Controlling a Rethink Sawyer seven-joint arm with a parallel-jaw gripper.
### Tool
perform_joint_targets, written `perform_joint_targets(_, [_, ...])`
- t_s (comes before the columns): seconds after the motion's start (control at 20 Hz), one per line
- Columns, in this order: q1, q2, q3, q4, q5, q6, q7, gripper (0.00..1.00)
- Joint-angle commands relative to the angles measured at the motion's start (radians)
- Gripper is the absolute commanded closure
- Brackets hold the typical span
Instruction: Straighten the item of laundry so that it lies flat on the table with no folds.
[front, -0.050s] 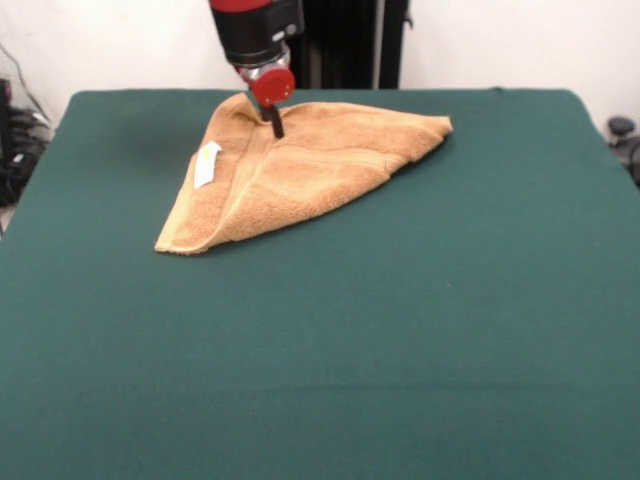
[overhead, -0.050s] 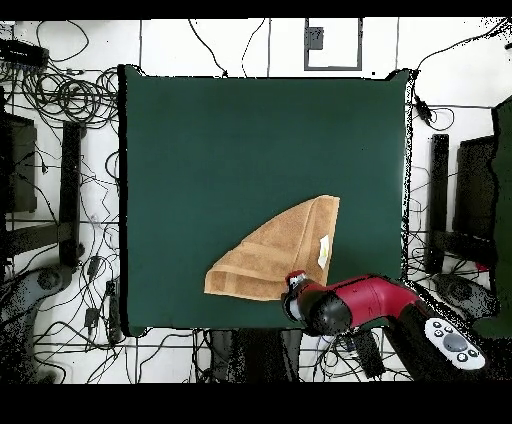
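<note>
Currently the towel (front, -0.050s: 300, 165) is seen folded over diagonally into a rough triangle on the table (front, -0.050s: 400, 330), near the edge closest to the robot arm (overhead, -0.050s: 365, 300). A white label (front, -0.050s: 207, 163) is shown on the upper layer. The gripper (front, -0.050s: 277, 124) is planted on the towel's fold (finger state cannot be told).
</note>
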Motion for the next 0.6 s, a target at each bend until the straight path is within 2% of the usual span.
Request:
perform_joint_targets(0.05, [0.053,0.125,0.129,-0.201,-0.019,-0.162,-0.134,0.0])
perform_joint_targets(0.3, [0.08,0.117,0.12,-0.217,0.023,-0.156,-0.085,0.0])
perform_joint_targets(0.6, [0.133,0.1,0.075,-0.237,-0.01,-0.249,-0.016,0.0])
